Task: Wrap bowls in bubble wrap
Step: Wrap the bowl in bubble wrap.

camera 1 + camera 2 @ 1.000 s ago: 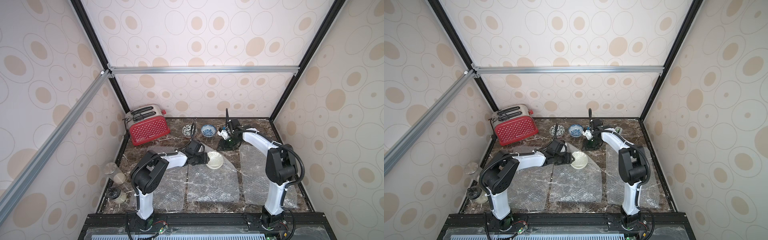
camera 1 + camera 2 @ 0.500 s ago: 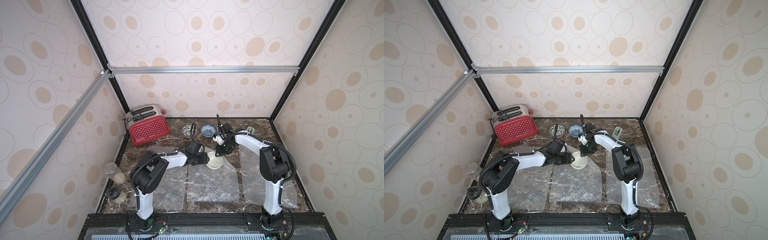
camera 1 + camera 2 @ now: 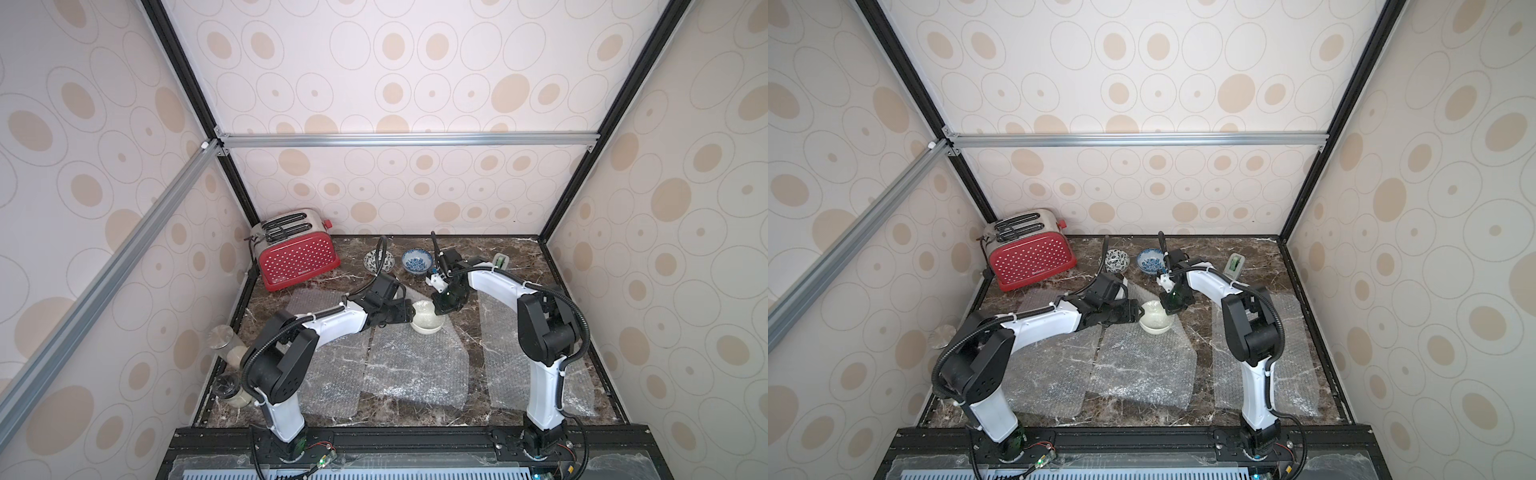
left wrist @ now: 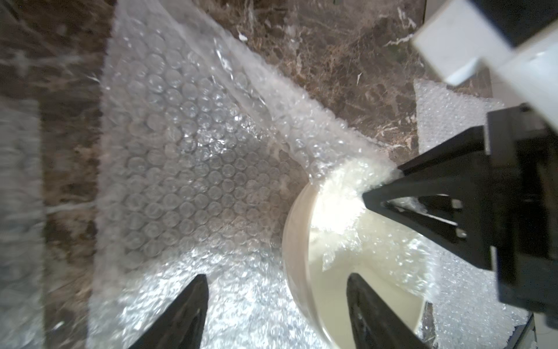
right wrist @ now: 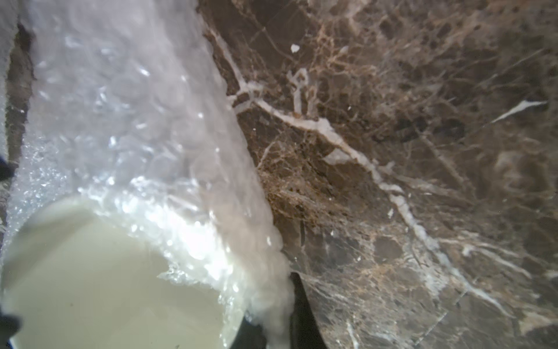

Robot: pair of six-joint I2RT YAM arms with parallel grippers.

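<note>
1. Enclosure with dotted wallpaper and a dark marble worktop (image 3: 478, 257). A red toaster (image 3: 297, 255) stands at 10 o'clock. The leaf-pattern bowl (image 3: 379, 262) and blue-pattern bowl (image 3: 417, 261) stand at 12, both bare.
2. The cream bowl (image 3: 426, 322) sits upright just 12-ward of centre, on the far end of the middle bubble wrap (image 3: 411, 365) sheet. Two more sheets lie flat at 9 and 3.
3. The right claw (image 4: 380, 193), at the bowl's 2 o'clock, is clenched on a wrap corner drawn over the rim.
4. The left claw (image 4: 276, 279), at the bowl's 9 o'clock, is released. Its fingers are spread, one over the wrap and one over the bowl's inside, gripping nothing.
5. Handling, judged: the wrap looks light, limp, springy and slick, so pinch it at edges or corners or the fold may spring back. The bowl looks stiff, glazed and chippable. It may slide on the plastic when the wrap is pulled, so steady it by the wall.
</note>
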